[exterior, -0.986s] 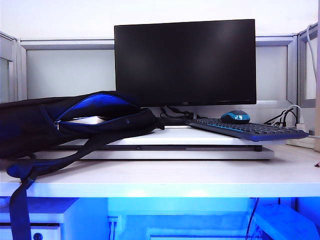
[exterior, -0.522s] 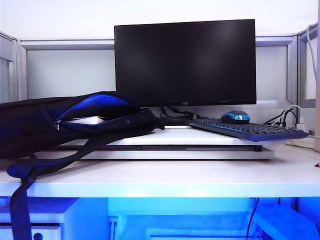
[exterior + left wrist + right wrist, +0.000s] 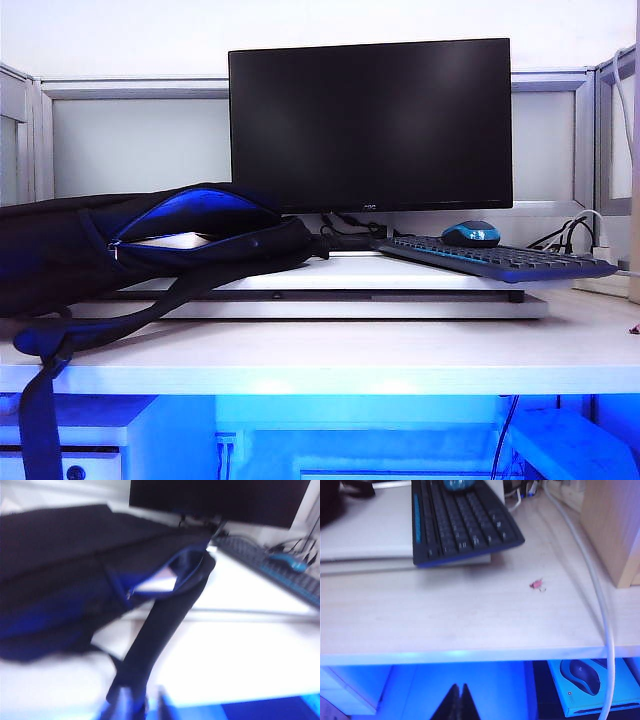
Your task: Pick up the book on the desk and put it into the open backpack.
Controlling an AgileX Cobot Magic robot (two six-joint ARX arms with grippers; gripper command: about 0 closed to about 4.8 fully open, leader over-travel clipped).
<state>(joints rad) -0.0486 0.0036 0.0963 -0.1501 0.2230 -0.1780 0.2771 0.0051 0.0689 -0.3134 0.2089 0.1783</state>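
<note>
Pale whitish wood-look laminate formed the desk (image 3: pixel 330 360), which spanned the whole exterior view with a thick front edge. A black monitor (image 3: pixel 370 122) stood dark at the back, and a long white raised board (image 3: pixel 400 300) lay in front of it. The backpack (image 3: pixel 90 250), black with bright blue lining, lay on its side at the left, its zipped mouth open and a dark strap (image 3: pixel 40 400) hanging over the desk edge. A black keyboard (image 3: pixel 495 260) sat tilted on the board at the right, a blue mouse (image 3: pixel 470 234) on top of it. The book (image 3: pixel 175 240) showed as a pale sliver inside the backpack's opening. The right gripper (image 3: pixel 458 700) hung a little above the height of the desktop, its fingertips pressed together, holding nothing. The left gripper (image 3: pixel 142 705) was low near the strap, blurred; its jaws looked narrow, but I could not tell for sure.
</note>
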